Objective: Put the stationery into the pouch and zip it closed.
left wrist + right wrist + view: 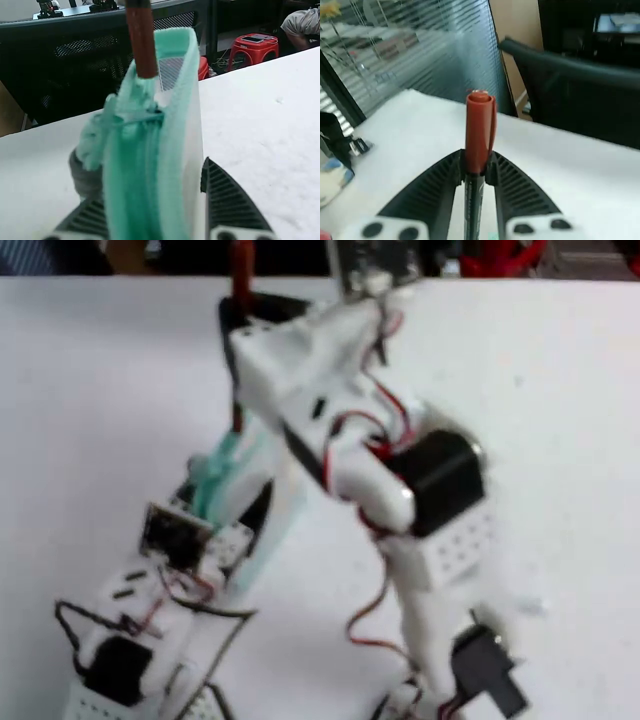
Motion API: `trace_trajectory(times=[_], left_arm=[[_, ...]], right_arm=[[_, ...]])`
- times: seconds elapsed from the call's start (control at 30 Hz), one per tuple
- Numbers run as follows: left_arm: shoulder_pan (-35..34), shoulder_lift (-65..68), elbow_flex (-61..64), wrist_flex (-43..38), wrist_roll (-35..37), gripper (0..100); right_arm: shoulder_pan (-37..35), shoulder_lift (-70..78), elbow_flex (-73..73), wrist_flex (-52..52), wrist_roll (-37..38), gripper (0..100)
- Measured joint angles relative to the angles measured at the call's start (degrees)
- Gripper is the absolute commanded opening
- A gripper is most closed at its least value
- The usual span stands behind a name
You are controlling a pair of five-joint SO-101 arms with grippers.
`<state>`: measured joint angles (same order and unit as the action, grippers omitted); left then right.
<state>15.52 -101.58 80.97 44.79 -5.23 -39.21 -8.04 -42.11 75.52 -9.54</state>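
Pouch and marker at the moment of insertion. The mint-green pouch (175, 150) is standing upright on its end, its mouth facing up and its two zip edges (131, 165) parting near the top. My left claw (142, 172) is clamping it from both sides, with one ribbed finger (227, 200) pressing against the pale side wall. In the high view the pouch (228, 475) is sitting left of centre on the table.

The red marker (141, 40) is hanging vertically above the mouth, its lower end meeting the gap between the zip edges; I cannot tell how far in it is reaching. My right claw (479, 162) is pinching the marker (480, 120) just below its cap, jaws narrow around the barrel, cap pointing up.

The white table (260, 125) is spreading out beside the pouch as far as its back edge. Just past that edge a black mesh chair (75, 65) is standing, and a red stool (255, 44) is sitting on the floor farther off. Window blinds (420, 45) are lining the room beyond the marker.
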Motion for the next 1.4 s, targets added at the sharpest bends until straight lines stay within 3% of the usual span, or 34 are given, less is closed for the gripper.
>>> trace_trajectory(times=[0.3, 0.5, 0.77, 0.97, 1.13, 1.3, 1.4], left_arm=[[0.1, 0.0, 0.0, 0.0, 0.0, 19], [0.1, 0.0, 0.0, 0.0, 0.0, 19], [0.0, 0.0, 0.0, 0.0, 0.0, 18], [0.0, 0.0, 0.0, 0.0, 0.0, 18], [0.0, 0.0, 0.0, 0.0, 0.0, 18], [0.0, 0.0, 0.0, 0.0, 0.0, 18], [0.0, 0.0, 0.0, 0.0, 0.0, 18]], right_arm=[[-1.4, 1.3, 2.6, 10.7, 0.0, 2.9], [-3.5, 1.0, 3.3, 13.4, 0.0, 32.5], [1.1, -2.7, 3.3, 13.5, 0.1, 28.1], [1.4, -4.7, 3.3, 13.7, 5.4, 28.0], [11.5, -5.8, 3.6, 20.0, 6.4, 27.9], [30.2, -6.4, 16.4, 22.2, 7.7, 27.9], [40.0, -6.3, 27.9, 21.6, 17.1, 27.9]])
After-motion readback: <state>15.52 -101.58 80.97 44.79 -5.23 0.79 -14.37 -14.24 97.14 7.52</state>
